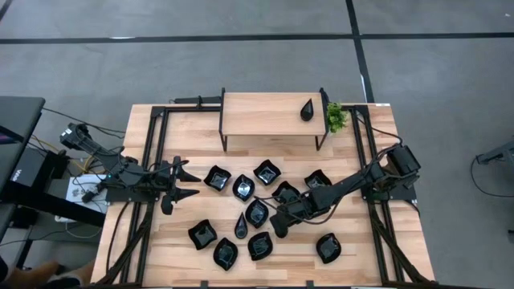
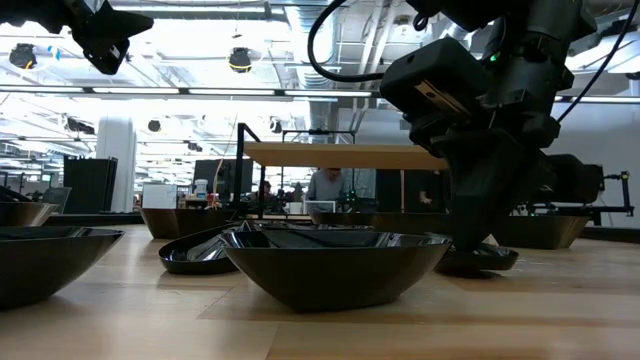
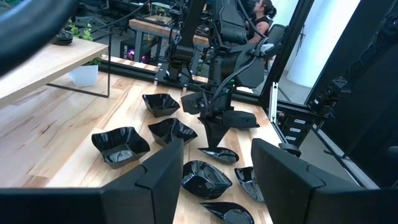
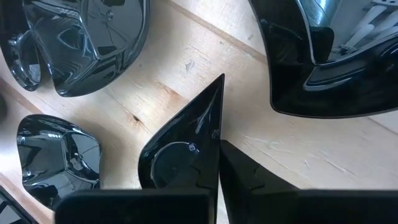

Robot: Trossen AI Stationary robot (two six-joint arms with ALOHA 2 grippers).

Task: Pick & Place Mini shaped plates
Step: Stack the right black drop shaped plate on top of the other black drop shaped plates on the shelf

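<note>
Right wrist view is showing the right gripper (image 4: 219,163) pinching shut on a teardrop plate (image 4: 180,149) lying on the table (image 1: 185,144) among the other mini shaped plates (image 1: 233,183), while the left gripper (image 1: 186,183) is hovering partly open farther off.

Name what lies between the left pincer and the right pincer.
High view: mini shaped plates, a rounded plate squarely on the line, lie between the open left pincer and the right pincer, shut on a teardrop plate.
</note>
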